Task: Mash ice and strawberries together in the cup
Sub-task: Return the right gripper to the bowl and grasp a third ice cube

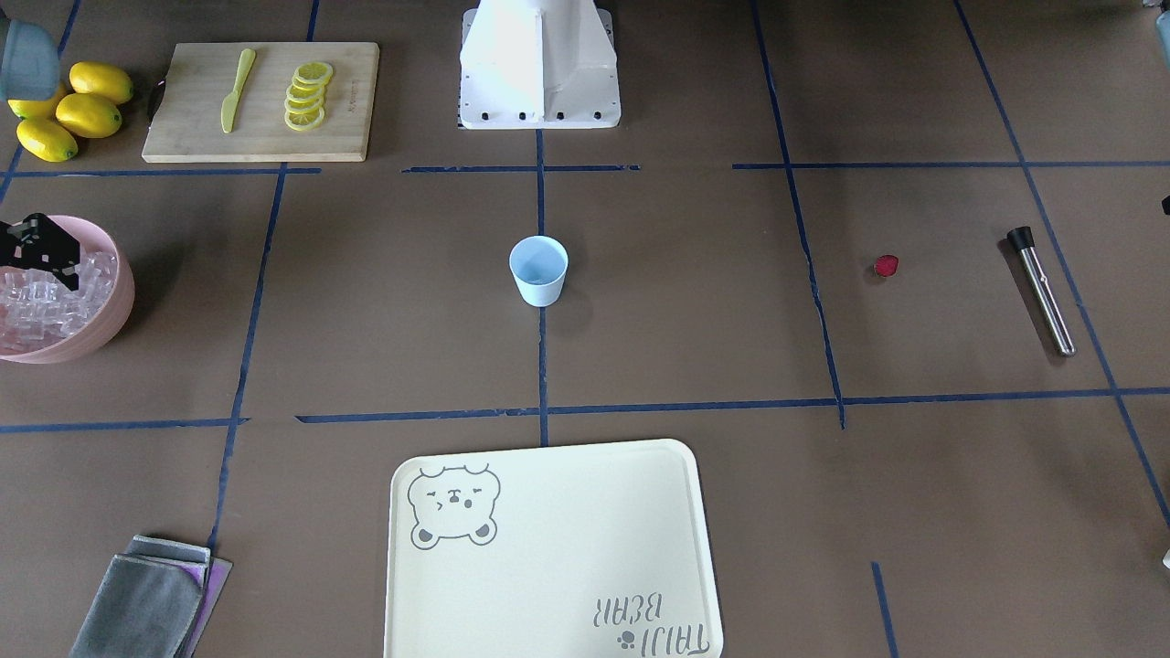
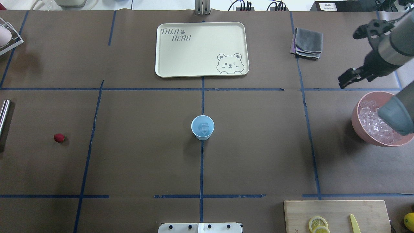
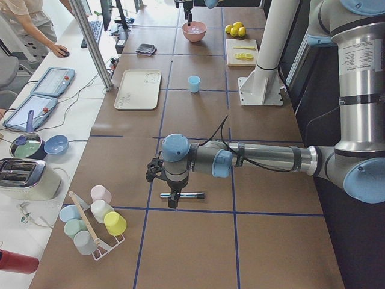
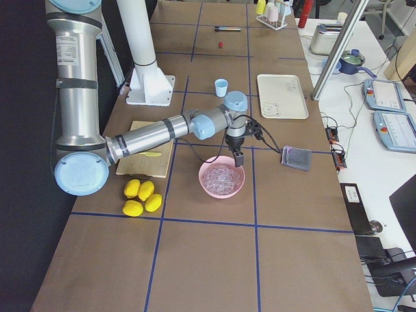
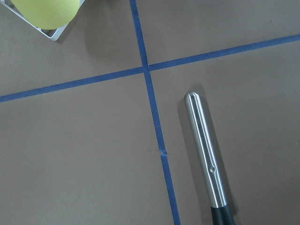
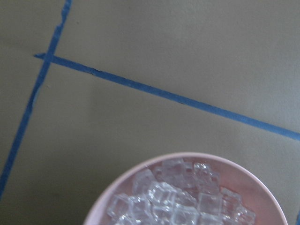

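Observation:
The pale blue cup (image 2: 202,127) stands at the table's middle with one clear ice cube (image 2: 204,128) in it. Several more ice cubes (image 6: 178,201) fill a pink bowl (image 2: 359,127). My right gripper (image 2: 351,78) hangs above that bowl's far rim, also seen in the front view (image 1: 41,251); I cannot tell if it is open. The red strawberry (image 2: 59,138) lies alone on the table. My left gripper (image 3: 172,201) hovers over a steel muddler (image 5: 206,154) and shows only in the left side view, so I cannot tell its state.
A cream tray (image 2: 165,58) lies beyond the cup. A cutting board (image 1: 260,137) carries lemon slices (image 1: 306,94) and a yellow knife (image 1: 236,91), with whole lemons (image 1: 87,114) beside it. A grey cloth (image 2: 308,43) and a cup rack (image 3: 96,226) sit at the edges.

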Available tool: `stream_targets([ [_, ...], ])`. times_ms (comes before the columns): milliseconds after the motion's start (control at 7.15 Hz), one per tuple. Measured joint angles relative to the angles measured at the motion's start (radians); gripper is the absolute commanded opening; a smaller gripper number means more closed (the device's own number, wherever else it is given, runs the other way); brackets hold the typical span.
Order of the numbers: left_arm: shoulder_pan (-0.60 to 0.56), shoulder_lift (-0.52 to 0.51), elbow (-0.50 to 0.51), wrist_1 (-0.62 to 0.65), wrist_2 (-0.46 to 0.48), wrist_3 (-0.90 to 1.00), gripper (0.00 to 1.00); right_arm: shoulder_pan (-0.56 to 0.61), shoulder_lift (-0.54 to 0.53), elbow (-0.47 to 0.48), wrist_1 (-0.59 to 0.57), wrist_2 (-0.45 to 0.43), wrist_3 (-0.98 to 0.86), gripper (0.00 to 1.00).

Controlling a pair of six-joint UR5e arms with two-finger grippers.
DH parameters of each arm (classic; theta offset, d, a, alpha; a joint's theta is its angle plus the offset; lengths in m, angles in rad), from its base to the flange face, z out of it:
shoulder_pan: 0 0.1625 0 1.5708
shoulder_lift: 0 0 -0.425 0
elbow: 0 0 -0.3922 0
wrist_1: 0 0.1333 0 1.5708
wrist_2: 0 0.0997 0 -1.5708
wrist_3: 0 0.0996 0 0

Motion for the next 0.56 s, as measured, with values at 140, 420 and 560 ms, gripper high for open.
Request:
stream_targets([
  [140, 0.000, 0.001, 0.000, 0.000, 0.000, 0.000, 1.00, 0.003, -0.045, -0.023, 0.059, 0.000, -0.006, 0.90],
  [420, 0.000, 0.001, -0.001, 0.000, 0.000, 0.000, 1.00, -0.001, -0.060, -0.080, 0.098, -0.002, -0.002, 0.83],
  [560, 0.000, 0.002, -0.001, 0.000, 0.000, 0.000, 1.00, -0.008, -0.060, -0.091, 0.102, -0.001, -0.001, 0.81],
])
